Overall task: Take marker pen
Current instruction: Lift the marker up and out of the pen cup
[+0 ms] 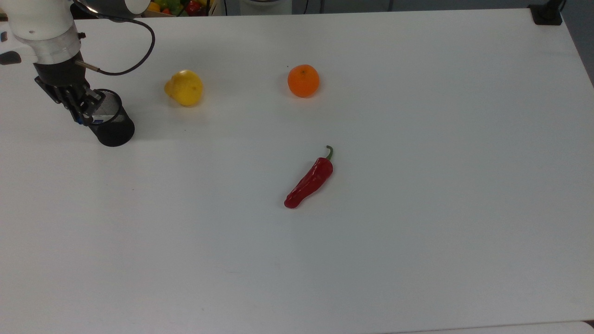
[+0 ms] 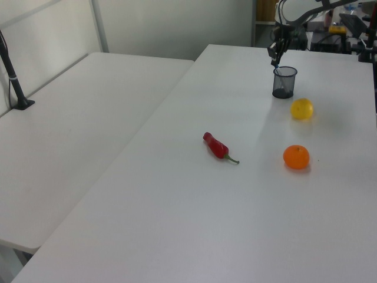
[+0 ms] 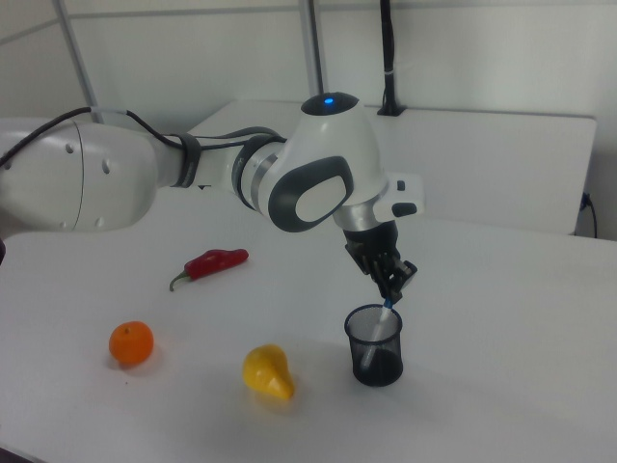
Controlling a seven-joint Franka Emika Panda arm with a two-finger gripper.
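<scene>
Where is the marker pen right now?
The slim white marker pen with a blue cap stands in the black mesh cup at the top view's far left, its top pinched by the gripper, left of the yellow pear-shaped fruit.

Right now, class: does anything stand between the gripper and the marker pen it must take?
Nothing visible does. The gripper is already closed on the top of the marker pen, whose lower part stands inside the black mesh cup.

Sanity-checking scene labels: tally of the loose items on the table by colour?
Yellow: 1, pear-shaped fruit
Orange: 1, orange
Red: 1, chili
Black: 1, mesh cup
White and blue: 1, marker pen, in the cup
Total: 5
</scene>
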